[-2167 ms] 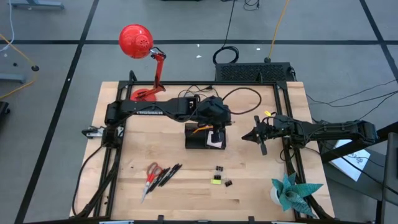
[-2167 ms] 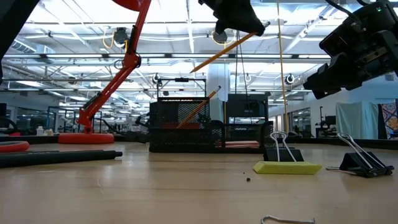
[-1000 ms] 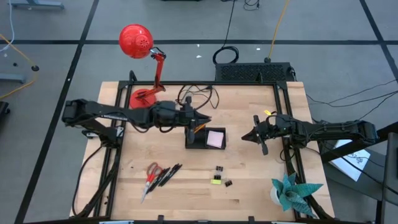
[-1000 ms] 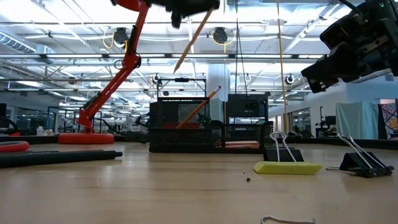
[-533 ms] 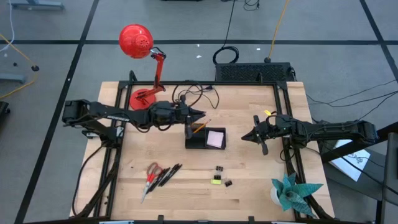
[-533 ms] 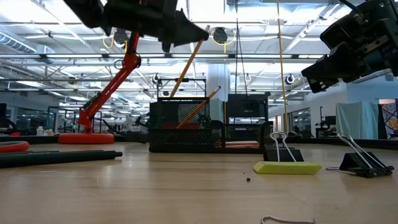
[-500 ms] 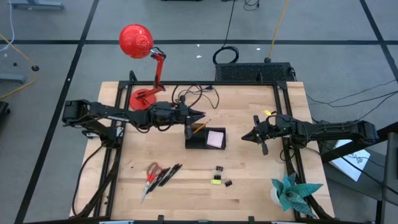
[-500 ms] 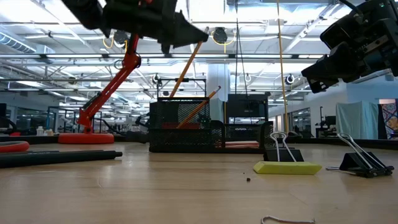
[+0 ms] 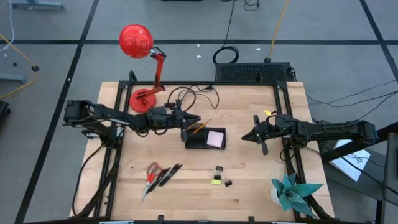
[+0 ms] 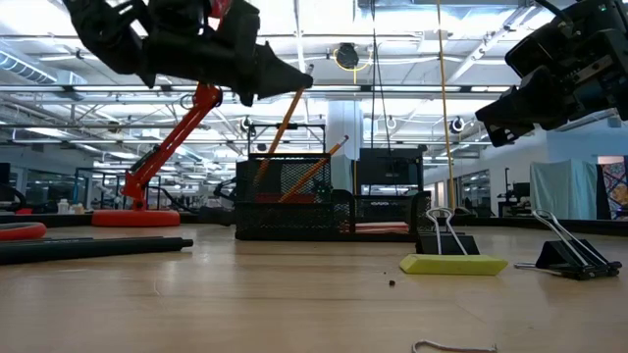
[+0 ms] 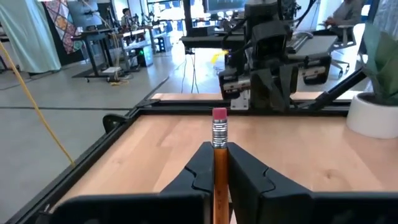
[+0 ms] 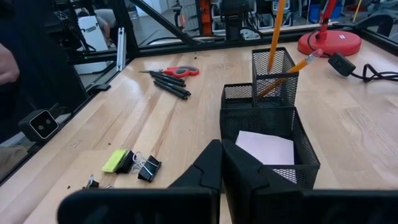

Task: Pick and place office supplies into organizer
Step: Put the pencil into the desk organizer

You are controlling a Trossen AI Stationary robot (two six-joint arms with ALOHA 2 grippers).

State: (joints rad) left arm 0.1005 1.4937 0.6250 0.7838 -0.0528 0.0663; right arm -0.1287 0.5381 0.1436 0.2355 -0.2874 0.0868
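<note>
1. From the high view, the left gripper (image 9: 188, 119) was seen just beside the upright end of the small black mesh organizer (image 9: 198, 142), closed on an orange pencil (image 9: 200, 127) angled into it. A pale pink sticky-note pad (image 9: 216, 137) was already lying in the low section. Left on the wooden surface (image 9: 249, 193) were the red-handled scissors (image 9: 151, 172), the black pens (image 9: 168, 175), the small black binder clips (image 9: 221, 170) and a yellow-green piece (image 9: 216, 180). The right gripper (image 9: 254, 135) was parked well apart, on the organizer's other side.

2. In the low view, the left gripper (image 10: 285, 76) was held above the organizer (image 10: 294, 196), with the pencil (image 10: 278, 132) slanting down into the tall compartment, where a second orange pencil (image 10: 316, 169) was leaning. The yellow-green piece (image 10: 453, 264) and binder clips (image 10: 572, 256) were lying untouched in front.

3. In the left wrist view, the pencil (image 11: 219, 162) was pinched between narrow fingers (image 11: 245, 171), eraser end outward; release was judged not yet done.

4. In the right wrist view, the right gripper's own fingers (image 12: 208, 165) were nearly closed and empty. Two pencils (image 12: 274, 31) stood in the tall mesh cup, the pad (image 12: 267, 147) in the tray, and the scissors (image 12: 180, 71), pens (image 12: 169, 85) and clips (image 12: 144, 167) outside it.

5. The task was judged well under half finished: pad placed, pencils nearly so, most items remaining.
</note>
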